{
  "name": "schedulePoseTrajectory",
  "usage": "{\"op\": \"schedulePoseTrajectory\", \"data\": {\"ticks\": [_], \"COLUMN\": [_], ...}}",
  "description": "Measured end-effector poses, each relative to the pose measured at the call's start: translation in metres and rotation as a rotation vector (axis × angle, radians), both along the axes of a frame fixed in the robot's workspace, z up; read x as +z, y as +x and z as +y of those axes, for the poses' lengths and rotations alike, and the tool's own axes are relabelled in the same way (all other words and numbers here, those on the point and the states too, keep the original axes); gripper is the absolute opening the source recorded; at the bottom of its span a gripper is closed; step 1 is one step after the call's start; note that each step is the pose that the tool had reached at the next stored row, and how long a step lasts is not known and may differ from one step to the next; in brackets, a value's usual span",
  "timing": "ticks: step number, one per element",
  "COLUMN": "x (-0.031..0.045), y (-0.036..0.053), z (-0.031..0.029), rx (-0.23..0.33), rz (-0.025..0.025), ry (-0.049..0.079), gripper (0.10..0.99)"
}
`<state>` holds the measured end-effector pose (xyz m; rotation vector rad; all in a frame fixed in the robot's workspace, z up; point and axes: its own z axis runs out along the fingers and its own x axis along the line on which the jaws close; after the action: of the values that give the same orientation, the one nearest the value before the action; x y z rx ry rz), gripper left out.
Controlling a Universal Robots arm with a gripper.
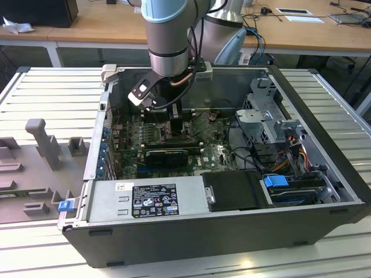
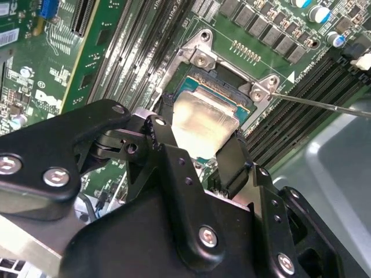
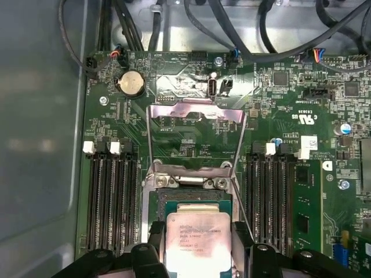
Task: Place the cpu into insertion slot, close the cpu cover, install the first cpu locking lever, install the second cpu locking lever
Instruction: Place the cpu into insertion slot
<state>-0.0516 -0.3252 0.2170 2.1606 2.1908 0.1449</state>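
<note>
Cpu (image 3: 196, 240), light, stiff, likely fragile, sits clamped by opposite edges in the pincer (image 3: 197, 234) over the insertion slot (image 3: 174, 200).

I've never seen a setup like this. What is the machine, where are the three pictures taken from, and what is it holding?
A robot arm reaches into an open computer case lying on a slatted metal table. The exterior view looks on from outside; both wrist views ride on the arm, looking at the green circuit board. Its gripper is closed on the cpu, a small silver chip, right at the insertion slot. The cpu cover stands flipped open.
</note>
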Motion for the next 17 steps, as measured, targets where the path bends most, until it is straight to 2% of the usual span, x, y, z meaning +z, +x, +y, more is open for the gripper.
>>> {"op": "schedulePoseTrajectory", "data": {"ticks": [3, 7, 11, 15, 17], "x": [-0.0012, -0.0052, -0.0071, -0.0095, -0.0115], "y": [-0.0001, 0.0004, 0.0015, 0.0019, 0.0025], "z": [0.0002, 0.0022, 0.0046, 0.0058, 0.0067], "rx": [-0.01, -0.01, -0.011, -0.03, -0.031], "rz": [0.0004, 0.0065, 0.0092, 0.0098, 0.0098], "ry": [-0.002, -0.002, -0.002, -0.003, -0.01], "gripper": [0.541, 0.541, 0.541, 0.541, 0.541]}}
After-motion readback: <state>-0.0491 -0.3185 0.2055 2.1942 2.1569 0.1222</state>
